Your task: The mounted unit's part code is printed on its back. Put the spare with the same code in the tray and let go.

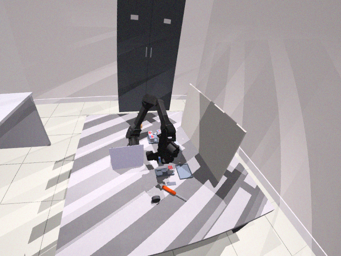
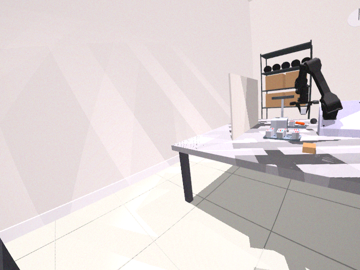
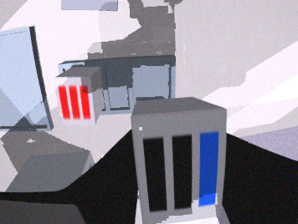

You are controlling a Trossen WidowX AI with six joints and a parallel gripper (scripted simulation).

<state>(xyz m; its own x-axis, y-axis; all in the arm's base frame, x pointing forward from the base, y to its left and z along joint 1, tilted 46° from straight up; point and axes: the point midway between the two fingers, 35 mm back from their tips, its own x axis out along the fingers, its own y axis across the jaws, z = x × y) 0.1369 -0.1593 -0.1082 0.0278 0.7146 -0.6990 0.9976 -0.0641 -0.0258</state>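
Item one, spare block point(image 1: 160, 159) point(image 2: 303, 111) point(image 3: 180, 163): grey, carrying two black bars and one blue bar in the wrist view. The jaws are gripping it, closing on its sides and holding it above the tabletop point(image 1: 110, 220) point(image 2: 203, 149); it is hanging outside the tray.

Item two, compartmented rack point(image 1: 157, 175) point(image 3: 125, 60): lying beyond the jaws in the wrist view, showing vacant recesses.

Item three, red-barred block point(image 1: 170, 167) point(image 2: 292, 123) point(image 3: 75, 100): standing at the rack's end, left of the jaws in the wrist view.

Item four, shallow blue-grey tray point(image 1: 184, 171) point(image 3: 18, 79): lying beside the rack, farther left of the jaws in the wrist view.

Item five, small flat plate point(image 1: 171, 183) point(image 3: 89, 5): lying past the rack from the jaws.

Item six, orange-handled screwdriver point(image 1: 169, 190) point(image 2: 300, 123): resting beyond that plate from the jaws.

Item seven, dark round piece point(image 1: 155, 198) point(image 2: 313, 121): sitting near the screwdriver, well apart from the jaws.

Item eight, second rack point(image 2: 287, 139): bearing barred blocks, nearer the exterior view than the jaws.

Item nine, orange block point(image 1: 141, 126) point(image 2: 309, 147): resting apart from that rack, away from the jaws.
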